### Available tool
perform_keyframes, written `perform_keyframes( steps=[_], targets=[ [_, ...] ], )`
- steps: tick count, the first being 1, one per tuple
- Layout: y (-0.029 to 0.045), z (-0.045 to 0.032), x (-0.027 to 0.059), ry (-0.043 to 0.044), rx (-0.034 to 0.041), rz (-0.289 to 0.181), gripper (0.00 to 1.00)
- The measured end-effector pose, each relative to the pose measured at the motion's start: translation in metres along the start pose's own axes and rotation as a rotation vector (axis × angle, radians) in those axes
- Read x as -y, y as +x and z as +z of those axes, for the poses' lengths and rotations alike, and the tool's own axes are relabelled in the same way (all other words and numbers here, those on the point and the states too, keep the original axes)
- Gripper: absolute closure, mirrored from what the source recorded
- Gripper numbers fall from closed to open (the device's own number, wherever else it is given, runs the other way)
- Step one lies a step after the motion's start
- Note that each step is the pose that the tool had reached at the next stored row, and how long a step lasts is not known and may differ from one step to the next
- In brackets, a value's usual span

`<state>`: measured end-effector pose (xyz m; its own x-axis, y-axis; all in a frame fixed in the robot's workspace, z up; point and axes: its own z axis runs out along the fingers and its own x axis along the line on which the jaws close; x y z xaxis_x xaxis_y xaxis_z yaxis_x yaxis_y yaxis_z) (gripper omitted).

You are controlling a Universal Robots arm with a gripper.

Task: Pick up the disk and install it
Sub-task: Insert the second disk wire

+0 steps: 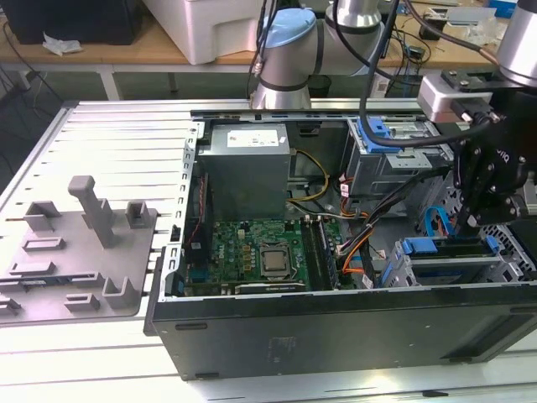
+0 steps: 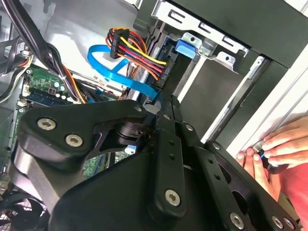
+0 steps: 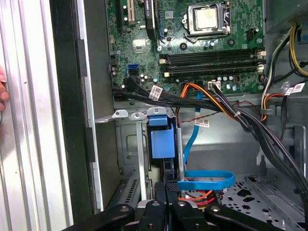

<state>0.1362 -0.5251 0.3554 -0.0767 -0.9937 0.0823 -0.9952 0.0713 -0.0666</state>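
The disk sits on edge in the metal drive cage at the exterior view's right, inside the open computer case. Its blue carrier end shows in the cage slot in both wrist views. My gripper hangs right over that slot, with its black fingers close together. The tips point at the disk's upper edge; whether they touch it I cannot tell.
Blue flat cables and red-yellow power leads loop close to the fingers. The motherboard and power supply fill the case. A person's hands hold a small dark object beside the case. A grey fixture lies at the exterior view's left.
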Motion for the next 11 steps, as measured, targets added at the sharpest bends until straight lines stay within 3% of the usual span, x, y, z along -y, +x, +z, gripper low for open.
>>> perform_keyframes(
  steps=[11],
  targets=[
    [-0.0008, 0.0098, -0.0007, 0.0, 0.0001, 0.0, 0.85]
  ],
)
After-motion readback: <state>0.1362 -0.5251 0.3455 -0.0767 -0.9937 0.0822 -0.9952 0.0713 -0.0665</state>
